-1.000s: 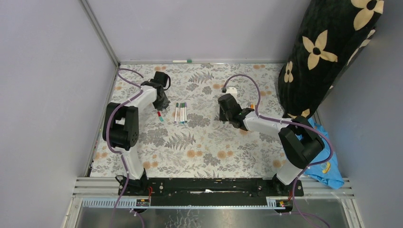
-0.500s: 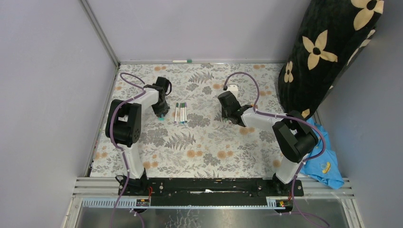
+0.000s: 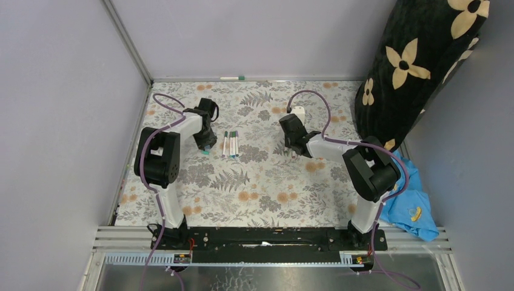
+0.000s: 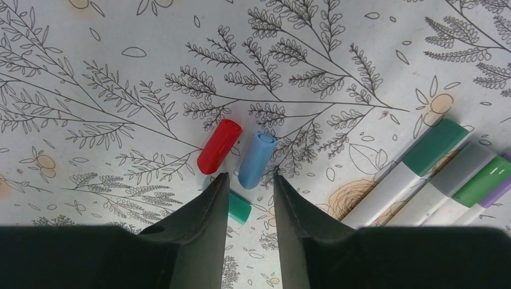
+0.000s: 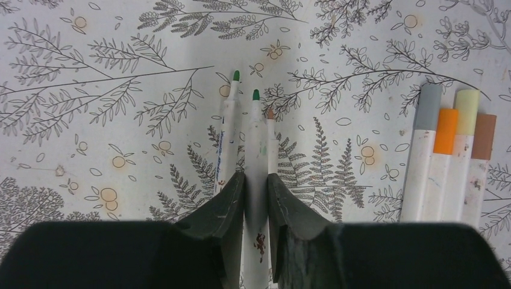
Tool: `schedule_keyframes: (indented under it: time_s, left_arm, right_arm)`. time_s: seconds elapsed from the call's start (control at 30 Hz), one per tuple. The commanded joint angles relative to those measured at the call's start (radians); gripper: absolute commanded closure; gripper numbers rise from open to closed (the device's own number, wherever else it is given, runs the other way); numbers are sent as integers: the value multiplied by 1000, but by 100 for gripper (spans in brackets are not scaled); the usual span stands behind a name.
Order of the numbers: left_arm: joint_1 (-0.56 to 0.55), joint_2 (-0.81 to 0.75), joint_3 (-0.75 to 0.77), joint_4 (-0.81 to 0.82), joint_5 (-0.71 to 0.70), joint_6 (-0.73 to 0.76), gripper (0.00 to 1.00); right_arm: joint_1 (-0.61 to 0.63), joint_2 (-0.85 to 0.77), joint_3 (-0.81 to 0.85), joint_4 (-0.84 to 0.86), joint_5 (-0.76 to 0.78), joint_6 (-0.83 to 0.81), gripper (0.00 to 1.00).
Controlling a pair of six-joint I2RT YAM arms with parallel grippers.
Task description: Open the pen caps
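On the left part of the floral table cover (image 3: 182,182), the left gripper (image 4: 248,179) hangs tips-down with its jaws spread, pinching nothing. Three loose pen caps lie at its fingertips. A red cap (image 4: 219,146) and a blue cap (image 4: 257,160) sit side by side just ahead of the tips, and a teal cap (image 4: 239,208) lies in the gap, partly hidden behind one finger. To their right is a row of capped pens (image 4: 395,180), cut off by the frame edge and the gripper body. They carry a dark green cap (image 4: 435,146), a silver-grey cap (image 4: 476,161), a bright green cap (image 4: 489,180) and a purple cap (image 4: 504,194). The small white print on the bright green cap is too small to read. In the overhead view the gripper covers nearly all of the loose caps. Farther right, the right gripper (image 5: 256,180) has its jaws set close against both sides of the middle uncapped pen (image 5: 255,144), with two other uncapped pens (image 5: 226,132) just beside it. Whether the jaws press on the barrel cannot be determined. Blue print on the leftmost barrel is illegible. At the far right, a second row of pens shows a grey cap (image 5: 429,105), an orange cap (image 5: 446,130), a pale yellow cap (image 5: 467,111) and a brown cap (image 5: 483,136), all fitted, with the lower barrels hidden.
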Motion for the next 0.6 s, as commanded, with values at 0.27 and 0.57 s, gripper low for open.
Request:
schedule_keyframes:
  time_s: [0.27, 0.57]
  left_arm:
    - [-1, -75, -5, 51, 40, -16, 51]
    - [-17, -44, 99, 71, 74, 17, 42]
  right_arm:
    - [-14, 25, 36, 42, 25, -10, 63]
    - [-14, -35, 52, 39, 32, -59, 60]
